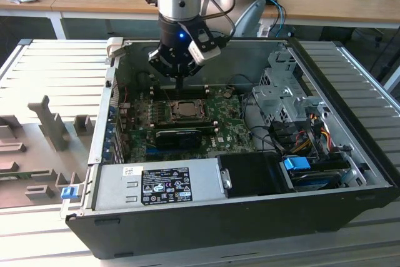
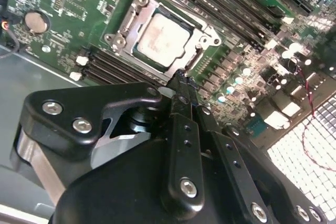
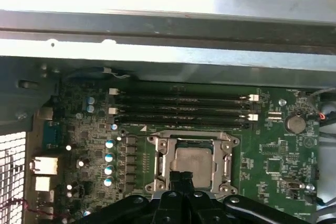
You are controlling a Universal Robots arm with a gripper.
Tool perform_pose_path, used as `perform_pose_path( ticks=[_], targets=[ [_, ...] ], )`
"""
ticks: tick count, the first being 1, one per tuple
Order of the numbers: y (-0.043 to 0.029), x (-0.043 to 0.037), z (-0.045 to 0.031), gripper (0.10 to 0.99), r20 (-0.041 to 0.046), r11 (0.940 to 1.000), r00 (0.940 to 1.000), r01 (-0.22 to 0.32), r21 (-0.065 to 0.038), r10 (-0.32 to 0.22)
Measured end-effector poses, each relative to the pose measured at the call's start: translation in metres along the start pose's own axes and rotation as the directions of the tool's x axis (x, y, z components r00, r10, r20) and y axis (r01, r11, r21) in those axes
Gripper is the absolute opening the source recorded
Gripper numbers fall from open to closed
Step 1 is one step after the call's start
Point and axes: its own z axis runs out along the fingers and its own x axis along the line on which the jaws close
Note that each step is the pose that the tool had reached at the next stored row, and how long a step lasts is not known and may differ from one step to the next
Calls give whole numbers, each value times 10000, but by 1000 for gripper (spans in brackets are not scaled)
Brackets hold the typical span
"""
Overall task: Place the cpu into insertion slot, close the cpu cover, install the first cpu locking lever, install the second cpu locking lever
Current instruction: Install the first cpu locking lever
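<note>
Jaws look pressed together with nothing between them: the gripper (image 2: 182,85) tapers to one narrow dark tip, empty, in both wrist views. The tip hangs just above the socket's edge, on the side toward the memory slots (image 3: 181,109). Contact with the socket: can't tell.

The cpu (image 2: 163,39) already lies in the socket, its dull silver top flat and square to the frame. The cpu cover (image 2: 137,18) is down around it, the chip showing through its square opening. In the first wrist view the cover (image 3: 163,162) frames the chip (image 3: 195,162) the same way. So step one looks done, step two looks done or close to it.

Locking levers: thin metal bars run along the socket's edges, but whether either is hooked under its catch can't be made out. My read: the work stands at the lever stage, and the tip's spot at the socket edge fits that.

In the exterior view the arm stands over the open computer case (image 1: 350,173), which rests on the bench (image 1: 37,92). The socket (image 1: 185,110) sits on the motherboard (image 1: 234,130), just below the tool. Power supply (image 1: 159,184) and drive cage (image 1: 284,89) lie well apart from it.
</note>
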Motion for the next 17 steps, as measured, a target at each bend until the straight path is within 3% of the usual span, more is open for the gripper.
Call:
perform_pose_path(
  ticks=[5, 10, 12, 13, 14, 17],
  targets=[
    [5, 116, 7, 106, -1, 10000, 10000, -3, 1, 3],
    [26, 358, 33, 106, 0, 10000, 10000, -21, 1, 21],
    [47, 468, 80, 106, 1, 10000, 10000, -22, 1, 22],
    [85, 512, 118, 106, 0, 10000, 10000, -19, 0, 19],
    [180, 559, 128, 106, 1, 10000, 10000, -19, -4, 19],
    [271, 558, 130, 106, 0, 10000, 10000, -18, -2, 18]
  ],
)
